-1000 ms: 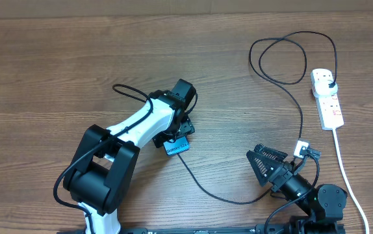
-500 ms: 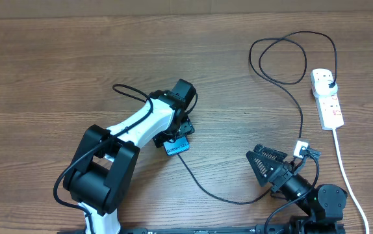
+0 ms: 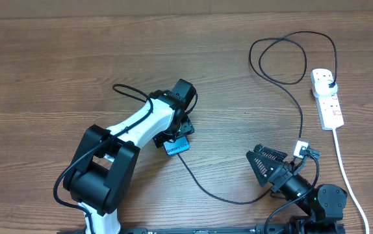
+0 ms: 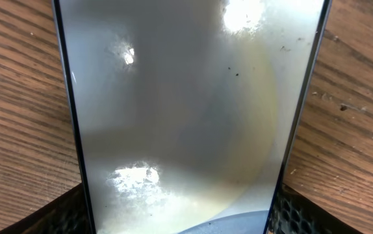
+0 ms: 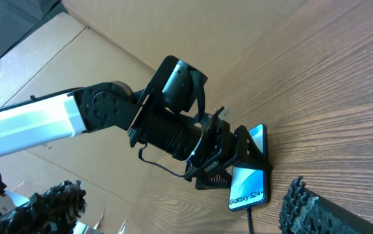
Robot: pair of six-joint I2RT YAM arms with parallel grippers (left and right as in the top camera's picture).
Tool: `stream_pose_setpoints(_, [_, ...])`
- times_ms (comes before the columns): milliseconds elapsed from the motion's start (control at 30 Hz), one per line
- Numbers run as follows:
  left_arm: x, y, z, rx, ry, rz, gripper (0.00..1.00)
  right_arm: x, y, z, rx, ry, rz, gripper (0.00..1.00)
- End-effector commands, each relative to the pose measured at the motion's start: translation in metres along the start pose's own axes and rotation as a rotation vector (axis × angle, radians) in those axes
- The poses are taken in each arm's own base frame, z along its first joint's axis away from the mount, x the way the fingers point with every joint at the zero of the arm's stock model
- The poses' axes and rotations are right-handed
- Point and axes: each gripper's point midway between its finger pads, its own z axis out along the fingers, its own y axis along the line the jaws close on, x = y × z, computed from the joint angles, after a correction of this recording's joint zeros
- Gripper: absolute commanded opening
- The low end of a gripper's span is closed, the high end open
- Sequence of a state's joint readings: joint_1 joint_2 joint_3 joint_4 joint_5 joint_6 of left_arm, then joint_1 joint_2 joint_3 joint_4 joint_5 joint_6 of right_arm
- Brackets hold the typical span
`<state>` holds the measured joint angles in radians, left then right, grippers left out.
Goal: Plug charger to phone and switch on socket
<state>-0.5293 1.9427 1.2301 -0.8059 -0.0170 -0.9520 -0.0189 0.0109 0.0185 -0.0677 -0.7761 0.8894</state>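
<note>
The left gripper point(image 3: 175, 139) straddles the phone point(image 3: 179, 147), its textured pads point(image 4: 289, 211) pressed against both long edges; the phone lies screen up on the wooden table point(image 3: 43, 58). The charger point(image 3: 206, 188) meets the phone's short edge. The right gripper point(image 3: 259, 166) sits well apart, jaws spread wide.

Bare table point(image 3: 56, 58) wide open at left and far side. The left arm point(image 3: 141, 123) covers the phone point(image 3: 177, 147) from above. The charger point(image 3: 301, 120) cable sweeps across the wood from phone to socket point(image 3: 329, 107), looping near the strip; the white cord point(image 3: 346, 172) lines the right edge
</note>
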Motion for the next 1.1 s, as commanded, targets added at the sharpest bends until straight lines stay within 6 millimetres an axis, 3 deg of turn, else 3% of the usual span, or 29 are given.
stream_pose_setpoints(0, [0.004,0.002,0.012,-0.015,0.022,-0.012,0.55,0.000,-0.003,0.000,0.005,-0.011,-0.011,1.00])
stream_pose_setpoints(467, [-0.006,-0.017,-0.014,0.022,0.026,0.058,0.35,0.000,-0.003,0.000,0.005,-0.010,-0.056,1.00])
stream_pose_setpoints(733, [-0.016,-0.030,-0.043,0.042,0.015,0.114,0.28,0.000,-0.002,0.000,0.003,-0.007,-0.072,1.00])
stream_pose_setpoints(900, [-0.022,-0.046,-0.061,0.141,0.056,0.182,0.23,0.007,0.002,0.000,-0.025,0.029,-0.142,1.00])
stream_pose_setpoints(1067, [-0.032,-0.048,-0.073,0.253,0.128,0.178,0.04,0.007,0.003,0.000,-0.028,0.031,-0.143,1.00])
